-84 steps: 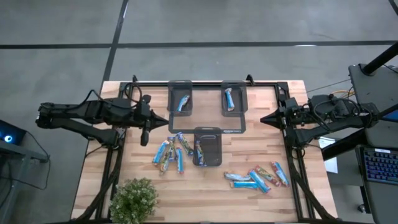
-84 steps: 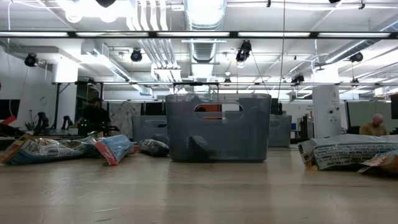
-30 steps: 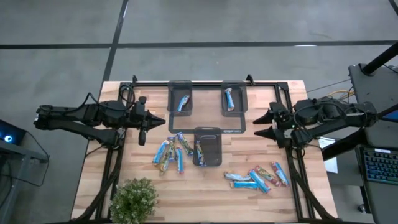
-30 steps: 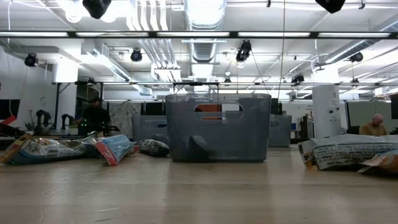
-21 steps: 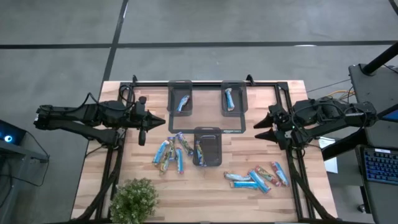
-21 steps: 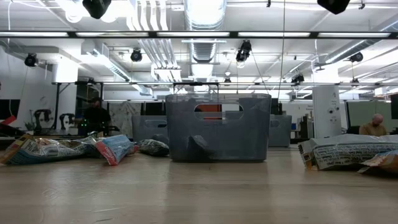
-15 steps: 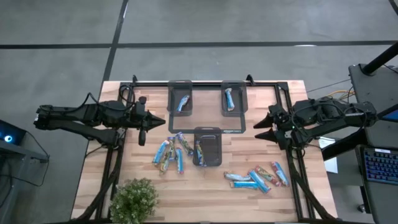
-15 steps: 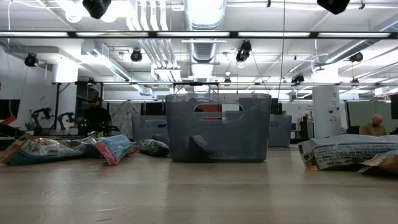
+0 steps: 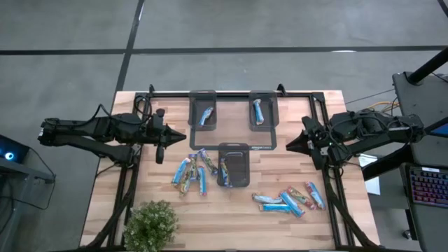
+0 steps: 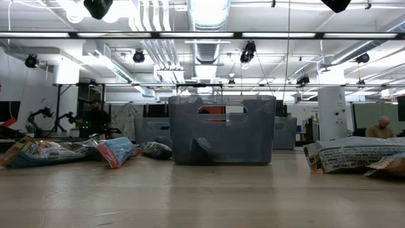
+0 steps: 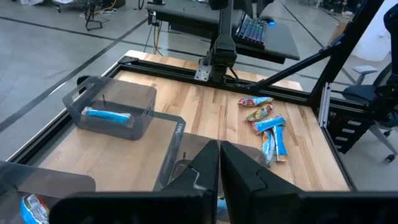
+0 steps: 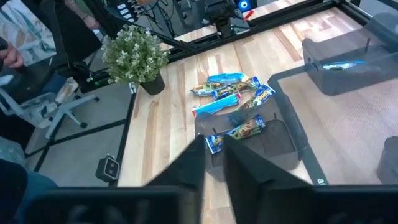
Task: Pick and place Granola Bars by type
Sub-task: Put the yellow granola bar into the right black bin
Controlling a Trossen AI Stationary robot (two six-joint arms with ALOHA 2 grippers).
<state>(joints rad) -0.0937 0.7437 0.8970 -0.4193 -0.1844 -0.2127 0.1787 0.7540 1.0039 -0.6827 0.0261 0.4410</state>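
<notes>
Granola bars in shiny, mostly light-blue wrappers lie flat on the wooden table in two loose groups, one left of centre (image 9: 192, 170) and one near the right front (image 9: 290, 199). Three dark grey trays each hold one bar: far left (image 9: 204, 112), far right (image 9: 263, 110) and middle (image 9: 234, 165). My left gripper (image 9: 183, 135) hovers shut above the table's left side, and its fingertips (image 11: 219, 155) are pressed together. My right gripper (image 9: 288, 145) hovers shut above the right side. Both point toward the middle and hold nothing.
A small potted plant (image 9: 150, 224) stands at the near left corner. A black frame (image 9: 231, 93) runs along the far edge and both sides of the table. Bare wood lies between the two groups of bars and in front of the middle tray.
My right gripper has shut its fingers on nothing, staying where it was above the table's right side. The bars and trays have not moved.
</notes>
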